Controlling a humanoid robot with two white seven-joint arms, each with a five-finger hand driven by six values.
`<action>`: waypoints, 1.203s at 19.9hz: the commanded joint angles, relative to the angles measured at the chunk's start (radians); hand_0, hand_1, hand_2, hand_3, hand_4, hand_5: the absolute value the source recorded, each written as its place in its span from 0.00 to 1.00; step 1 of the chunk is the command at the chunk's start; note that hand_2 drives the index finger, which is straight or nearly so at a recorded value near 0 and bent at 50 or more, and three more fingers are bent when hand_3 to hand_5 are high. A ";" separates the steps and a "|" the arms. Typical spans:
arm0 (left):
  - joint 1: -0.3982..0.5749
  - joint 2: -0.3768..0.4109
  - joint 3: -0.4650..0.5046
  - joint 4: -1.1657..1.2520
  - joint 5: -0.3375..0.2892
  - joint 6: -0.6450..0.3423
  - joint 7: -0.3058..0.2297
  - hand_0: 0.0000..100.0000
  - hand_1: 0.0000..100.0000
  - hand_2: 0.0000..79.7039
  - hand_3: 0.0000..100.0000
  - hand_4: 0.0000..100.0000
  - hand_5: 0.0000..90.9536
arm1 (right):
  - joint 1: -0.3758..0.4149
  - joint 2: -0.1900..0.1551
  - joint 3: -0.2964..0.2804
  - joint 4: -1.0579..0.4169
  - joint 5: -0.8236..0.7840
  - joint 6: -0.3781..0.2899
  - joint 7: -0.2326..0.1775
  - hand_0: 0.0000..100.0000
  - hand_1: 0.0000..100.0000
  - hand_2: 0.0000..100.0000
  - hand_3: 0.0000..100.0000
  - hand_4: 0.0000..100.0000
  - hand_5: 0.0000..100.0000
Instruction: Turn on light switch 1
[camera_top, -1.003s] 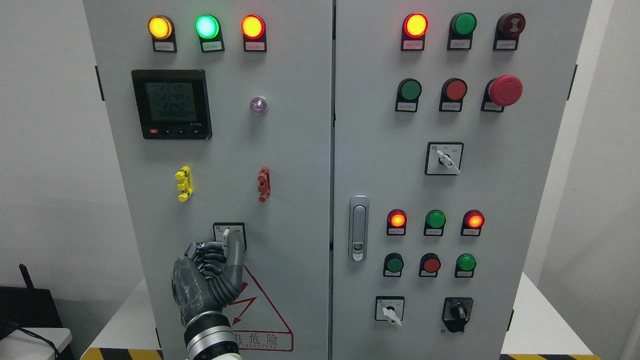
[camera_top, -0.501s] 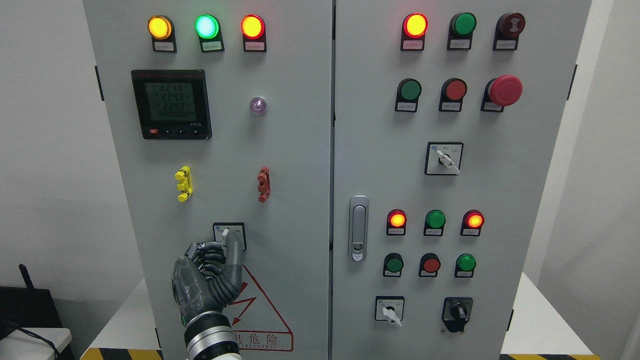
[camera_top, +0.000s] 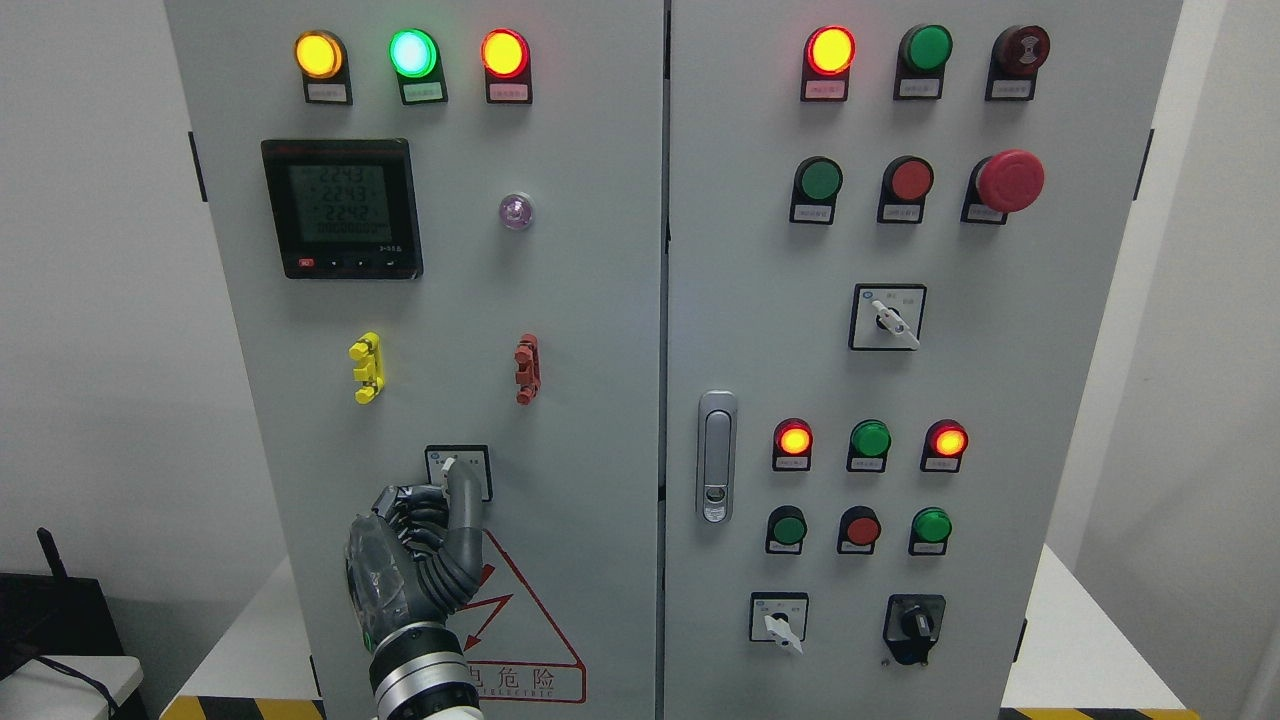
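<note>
Cabinet (camera_top: 600, 300) is seen head-on, two grey doors. The switch (camera_top: 453, 468), a small rotary selector with a white lever on a square plate, is set on the left door, lower left of centre in the frame, below the yellow clip (camera_top: 366, 367) and red clip (camera_top: 527, 368) and just above the red warning triangle (camera_top: 520, 625).

The left hand (camera_top: 415, 560) is raised from the bottom edge, left of the middle, palm side toward the door. Only this hand is in view, so it is the one placed for the job; the right arm is not shown.

Key relation: the switch lies directly above the hand, at the tip of the one extended finger. That finger is stretched up and touches the lever's lower right side; the other fingers (camera_top: 412, 508) are curled in, narrow, holding nothing. No pinch is made on the lever; contact is by fingertip only.

The lever's long axis is tilted, its top leaning toward the upper left. A push across that axis, not along it, is judged necessary to rotate it. Whether the lever has reached its on position cannot be told; the plate's print is too small to read.
</note>
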 joint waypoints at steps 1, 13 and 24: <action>0.000 0.000 -0.001 0.000 0.000 0.000 0.000 0.42 0.37 0.74 0.79 0.87 0.87 | 0.000 0.000 0.000 0.000 -0.017 0.000 -0.001 0.12 0.39 0.00 0.00 0.00 0.00; 0.000 0.001 -0.001 0.000 0.000 0.000 -0.003 0.46 0.37 0.74 0.80 0.87 0.87 | 0.000 0.000 0.000 0.000 -0.017 0.001 -0.001 0.12 0.39 0.00 0.00 0.00 0.00; 0.000 0.001 -0.003 0.000 0.000 -0.002 -0.013 0.51 0.36 0.75 0.81 0.87 0.87 | 0.000 0.000 0.000 0.000 -0.017 0.001 -0.001 0.12 0.39 0.00 0.00 0.00 0.00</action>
